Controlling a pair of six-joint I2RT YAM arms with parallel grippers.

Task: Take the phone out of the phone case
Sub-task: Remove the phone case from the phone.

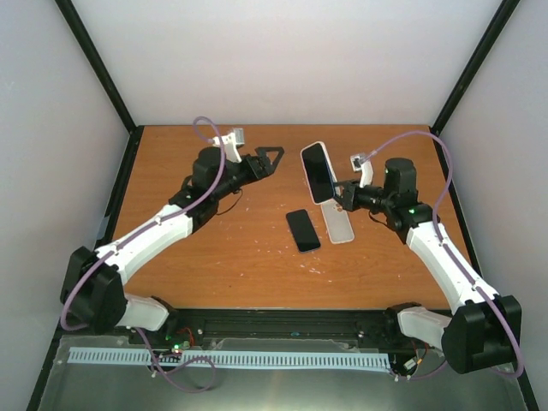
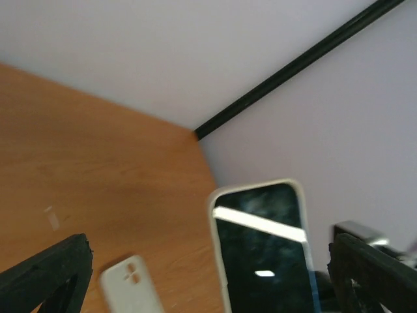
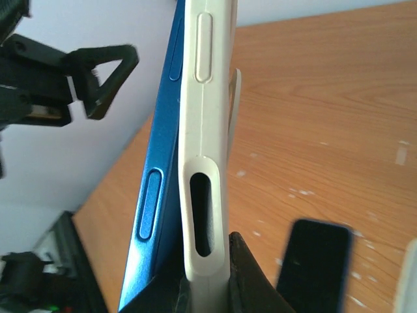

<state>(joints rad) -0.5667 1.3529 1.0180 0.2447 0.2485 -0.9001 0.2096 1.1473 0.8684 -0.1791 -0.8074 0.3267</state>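
Here the right gripper point(image 1: 339, 195) clamps the cased phone point(image 1: 318, 171) aloft while the left gripper point(image 1: 272, 159) faces it, jaws wide.

You have no text, brand, number or sign to read in any view. The cased phone point(image 1: 318, 171) shows only a dark, glaring screen, the white case point(image 1: 340, 224) on the table is plain, and the black phone point(image 1: 302, 229) beside it is blank.

There are two phones point(image 1: 318, 175) point(image 1: 302, 229), two white cases point(image 3: 205, 143) point(image 1: 340, 224), and two arms point(image 1: 154, 231) point(image 1: 445, 257).
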